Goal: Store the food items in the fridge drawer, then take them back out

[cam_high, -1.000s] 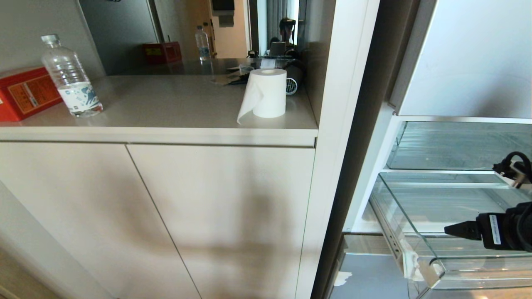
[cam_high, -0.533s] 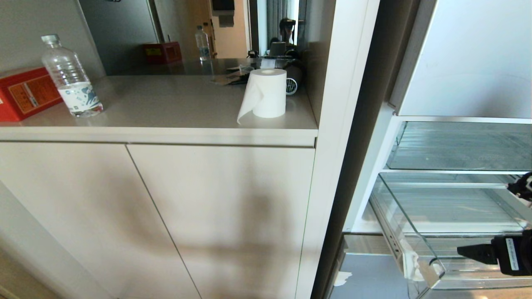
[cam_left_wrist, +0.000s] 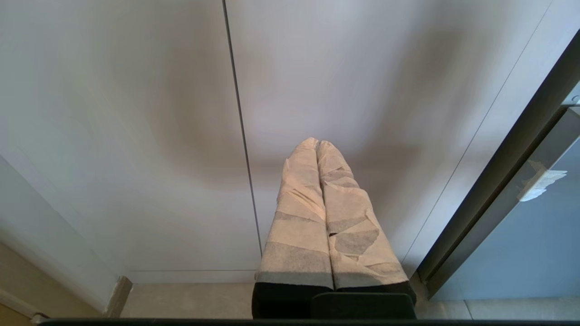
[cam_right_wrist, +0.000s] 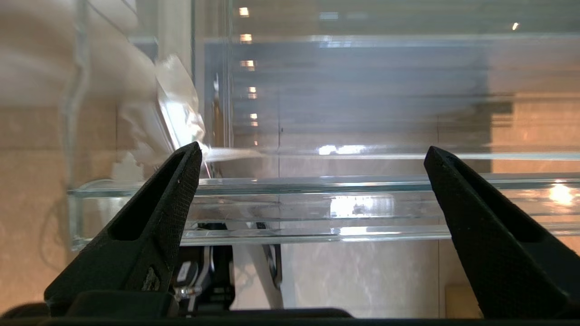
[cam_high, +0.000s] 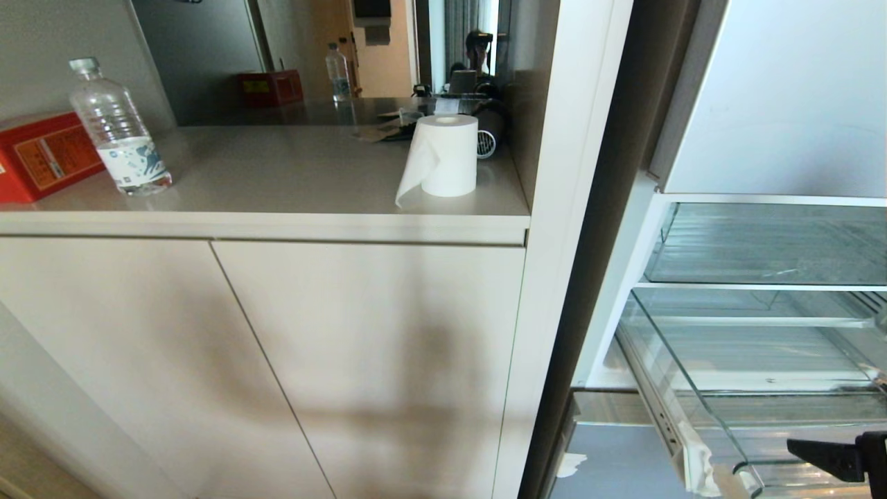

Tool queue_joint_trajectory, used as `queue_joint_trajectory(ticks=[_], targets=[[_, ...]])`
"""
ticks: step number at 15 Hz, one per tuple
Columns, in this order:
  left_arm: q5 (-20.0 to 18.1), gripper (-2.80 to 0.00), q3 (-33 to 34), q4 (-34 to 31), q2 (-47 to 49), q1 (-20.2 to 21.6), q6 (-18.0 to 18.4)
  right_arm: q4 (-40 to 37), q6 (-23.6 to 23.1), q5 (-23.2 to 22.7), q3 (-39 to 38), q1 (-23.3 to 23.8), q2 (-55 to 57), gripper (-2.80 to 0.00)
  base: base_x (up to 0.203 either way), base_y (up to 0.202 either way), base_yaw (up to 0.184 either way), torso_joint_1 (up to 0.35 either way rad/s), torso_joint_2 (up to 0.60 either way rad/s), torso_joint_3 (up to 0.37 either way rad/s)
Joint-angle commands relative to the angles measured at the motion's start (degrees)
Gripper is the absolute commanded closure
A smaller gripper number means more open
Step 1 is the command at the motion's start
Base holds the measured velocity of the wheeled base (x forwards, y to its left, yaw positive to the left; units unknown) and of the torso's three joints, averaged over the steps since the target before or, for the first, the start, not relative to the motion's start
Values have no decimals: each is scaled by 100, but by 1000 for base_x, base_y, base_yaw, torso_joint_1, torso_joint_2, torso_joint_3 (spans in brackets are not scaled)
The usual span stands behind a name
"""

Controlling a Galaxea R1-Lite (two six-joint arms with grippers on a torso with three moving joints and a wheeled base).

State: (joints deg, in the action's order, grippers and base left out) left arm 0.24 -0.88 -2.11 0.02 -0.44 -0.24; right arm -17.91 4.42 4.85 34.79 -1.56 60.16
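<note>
right gripper gapes wide and empty just before the fridge drawer lip; left gripper, fingers pressed together, faces the cabinet door.

A pale surface tops two cream cabinet doors. A mirror backs it, and beige floor lies below.

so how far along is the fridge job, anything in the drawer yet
The fridge drawer is pulled out, so opening looks done, but no fruit shows in the visible part of it, nor elsewhere in view. Right tool hangs open and empty facing the drawer's clear front lip; left tool is shut by the cabinet doors. Whether storing is still ahead or already undone, these views can't settle.
</note>
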Motion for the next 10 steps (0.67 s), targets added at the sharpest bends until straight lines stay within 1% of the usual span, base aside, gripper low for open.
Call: queue_joint_trajectory(ticks=[1, 4, 7, 8, 10], targets=[[2, 0, 0, 0, -2, 0, -2, 0, -8, 5, 38, -2, -205, -280, 0, 0, 0, 0, 0, 0], [2, 0, 0, 0, -2, 0, -2, 17, 7, -19, 31, -2, -435, -280, 0, 0, 0, 0, 0, 0], [2, 0, 0, 0, -2, 0, -2, 37, 37, -49, 28, -5, -1269, -280, 0, 0, 0, 0, 0, 0], [2, 0, 0, 0, -2, 0, -2, 33, 28, -41, 13, -5, -1566, 0, 0, 0, 0, 0, 0, 0], [2, 0, 0, 0, -2, 0, -2, 23, 16, -22, -29, -5, -2129, 0, 0, 0, 0, 0, 0, 0]])
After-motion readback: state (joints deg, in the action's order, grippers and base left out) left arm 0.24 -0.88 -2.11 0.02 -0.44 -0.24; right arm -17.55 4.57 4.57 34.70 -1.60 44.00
